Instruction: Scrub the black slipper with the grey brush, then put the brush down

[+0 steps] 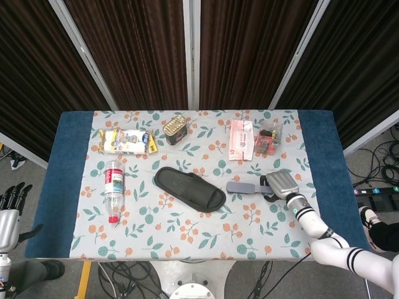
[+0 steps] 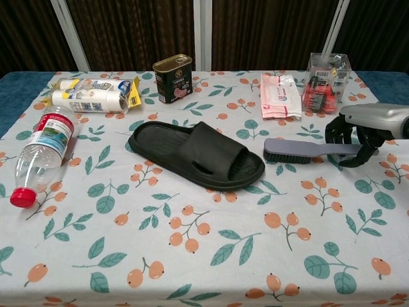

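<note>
Barely started: my right hand (image 2: 358, 131) is curling its fingers around the grey brush (image 2: 300, 149) handle at mid-right, while the black slipper (image 2: 195, 154) is sitting unscrubbed at centre. My left hand (image 1: 9, 215) is idling open and empty, lower left.

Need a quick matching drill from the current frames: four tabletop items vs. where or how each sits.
Items:
1. brush
2. slipper
3. bottle
4. can

States:
A. upright at the far edge
B. lying on its side, red cap toward the camera in the chest view
C. handle end inside the right robot hand
D. flat mid-table, nothing touching it

Pairs: 1-C, 2-D, 3-B, 4-A
</note>
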### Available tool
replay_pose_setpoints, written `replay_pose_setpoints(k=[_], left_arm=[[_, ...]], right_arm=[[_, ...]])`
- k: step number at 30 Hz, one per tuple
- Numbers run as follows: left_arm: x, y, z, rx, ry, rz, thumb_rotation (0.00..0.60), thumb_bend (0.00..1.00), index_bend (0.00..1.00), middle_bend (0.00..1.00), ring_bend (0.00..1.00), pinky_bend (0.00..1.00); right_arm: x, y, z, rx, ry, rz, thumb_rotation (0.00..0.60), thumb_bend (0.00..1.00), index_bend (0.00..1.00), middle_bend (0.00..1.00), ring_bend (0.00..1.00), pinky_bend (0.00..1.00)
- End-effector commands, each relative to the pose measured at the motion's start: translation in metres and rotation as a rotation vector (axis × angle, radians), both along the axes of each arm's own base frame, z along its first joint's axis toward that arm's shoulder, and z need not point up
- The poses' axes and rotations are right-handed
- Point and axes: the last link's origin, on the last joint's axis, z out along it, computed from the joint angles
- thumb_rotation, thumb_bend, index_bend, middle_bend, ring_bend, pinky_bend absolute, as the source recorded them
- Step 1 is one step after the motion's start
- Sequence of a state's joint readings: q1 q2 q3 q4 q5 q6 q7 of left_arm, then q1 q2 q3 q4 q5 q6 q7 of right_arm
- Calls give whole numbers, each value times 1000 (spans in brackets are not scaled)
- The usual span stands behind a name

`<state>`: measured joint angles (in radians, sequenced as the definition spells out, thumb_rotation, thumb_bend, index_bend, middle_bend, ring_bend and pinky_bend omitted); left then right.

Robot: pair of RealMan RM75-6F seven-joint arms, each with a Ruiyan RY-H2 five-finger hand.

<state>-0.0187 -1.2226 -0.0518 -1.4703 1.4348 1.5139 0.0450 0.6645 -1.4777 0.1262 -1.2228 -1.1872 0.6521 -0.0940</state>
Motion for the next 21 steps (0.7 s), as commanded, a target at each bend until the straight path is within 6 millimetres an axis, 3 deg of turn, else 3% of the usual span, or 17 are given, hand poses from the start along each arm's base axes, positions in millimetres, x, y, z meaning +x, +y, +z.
replay_pose_setpoints(k=[1,9,15,21], left_arm=[[-1,-1,0,1,0,5,600,173,162,171,101,166],[-4,-3,1,6,-3,21,600,173,161,171,101,166],[-4,-4,1,10,-4,24,600,173,161,171,101,166],[-5,-4,1,13,-7,31,600,173,161,171,101,166]], right_arm=[[-1,-1,-4,14,3,-7,600,176,501,535,435,561],[1,-2,-11,20,-28,-21,600,176,518,557,485,588],[3,-4,-13,20,-66,-46,600,176,609,659,643,799],[9,-9,-13,8,-71,-23,600,176,840,799,814,976]])
